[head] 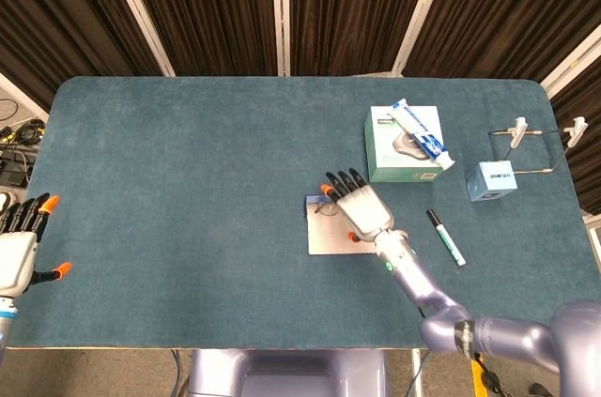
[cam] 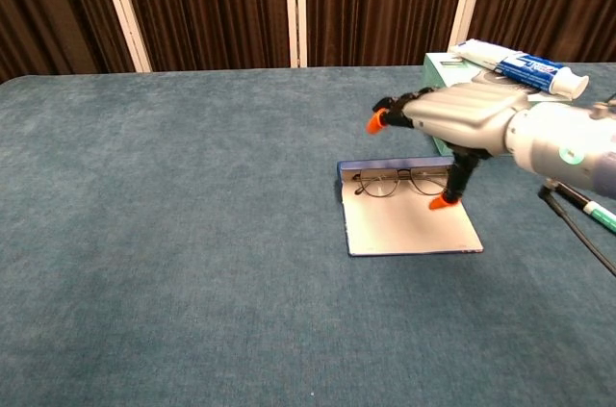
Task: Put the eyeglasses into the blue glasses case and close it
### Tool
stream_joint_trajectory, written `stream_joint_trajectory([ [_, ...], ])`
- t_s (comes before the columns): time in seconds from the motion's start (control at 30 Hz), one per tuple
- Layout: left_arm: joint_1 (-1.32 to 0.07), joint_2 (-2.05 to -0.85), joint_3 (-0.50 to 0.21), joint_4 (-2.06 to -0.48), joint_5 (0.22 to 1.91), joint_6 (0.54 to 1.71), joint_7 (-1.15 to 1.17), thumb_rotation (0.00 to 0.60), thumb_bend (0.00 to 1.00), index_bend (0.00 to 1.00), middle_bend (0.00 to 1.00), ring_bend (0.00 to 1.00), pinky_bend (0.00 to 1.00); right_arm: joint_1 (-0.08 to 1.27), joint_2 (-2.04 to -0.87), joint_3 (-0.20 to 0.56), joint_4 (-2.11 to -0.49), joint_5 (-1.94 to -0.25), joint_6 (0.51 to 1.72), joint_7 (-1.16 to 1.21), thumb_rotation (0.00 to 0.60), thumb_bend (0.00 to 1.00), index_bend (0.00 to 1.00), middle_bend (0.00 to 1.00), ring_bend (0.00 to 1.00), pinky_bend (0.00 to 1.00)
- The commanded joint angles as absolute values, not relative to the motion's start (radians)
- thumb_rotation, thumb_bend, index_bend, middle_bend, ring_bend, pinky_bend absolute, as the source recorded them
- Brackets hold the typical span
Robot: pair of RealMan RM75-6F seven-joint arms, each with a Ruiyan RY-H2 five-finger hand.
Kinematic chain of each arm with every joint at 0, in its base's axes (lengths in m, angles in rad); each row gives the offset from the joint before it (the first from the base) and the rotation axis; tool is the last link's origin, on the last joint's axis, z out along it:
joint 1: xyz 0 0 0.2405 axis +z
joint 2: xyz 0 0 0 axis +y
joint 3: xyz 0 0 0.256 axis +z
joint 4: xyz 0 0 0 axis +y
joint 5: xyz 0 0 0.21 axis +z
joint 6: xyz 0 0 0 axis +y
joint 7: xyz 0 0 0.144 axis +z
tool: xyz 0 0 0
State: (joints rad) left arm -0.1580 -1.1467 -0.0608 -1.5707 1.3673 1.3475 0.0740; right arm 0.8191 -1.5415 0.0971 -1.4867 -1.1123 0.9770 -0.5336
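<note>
Teal cloth covers the table [head: 188, 181]. The right hand [cam: 460, 118] hovers over the open blue case [cam: 409, 219], fingers spread, grasping nothing. The left hand [head: 19, 247] sits at the table's left edge, released. The eyeglasses [cam: 399, 181] lie inside the case along its far wall.

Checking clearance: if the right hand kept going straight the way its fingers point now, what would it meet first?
Probably nothing: the right hand hovers over the blue glasses case, pointing up-left across bare table. Height is uncertain.
</note>
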Motion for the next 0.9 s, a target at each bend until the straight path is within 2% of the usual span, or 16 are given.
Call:
stream_joint_trajectory([
  [0.03, -0.155, -1.144, -0.056, -1.579, 1.382, 1.358, 0.072, 0.6, 0.0, 0.0, 0.0, 0.0, 0.0, 0.776, -1.502, 0.051, -1.549, -1.17, 1.022, -0.538, 0.6, 0.0, 0.17, 0.0, 0.0, 0.0],
  [0.3, -0.148, -1.134, -0.05, -1.596, 1.408, 1.381, 0.068, 0.6, 0.0, 0.0, 0.0, 0.0, 0.0, 0.755, -1.542, 0.017, -1.534, -1.22, 1.034, -0.578, 0.6, 0.0, 0.18, 0.0, 0.0, 0.0],
  [0.9, -0.157, -1.141, -0.055, -1.581, 1.383, 1.355, 0.073, 0.6, 0.0, 0.0, 0.0, 0.0, 0.0, 0.753, -1.652, 0.042, -1.39, -1.207, 0.98, -0.564, 0.6, 0.01, 0.19, 0.0, 0.0, 0.0],
])
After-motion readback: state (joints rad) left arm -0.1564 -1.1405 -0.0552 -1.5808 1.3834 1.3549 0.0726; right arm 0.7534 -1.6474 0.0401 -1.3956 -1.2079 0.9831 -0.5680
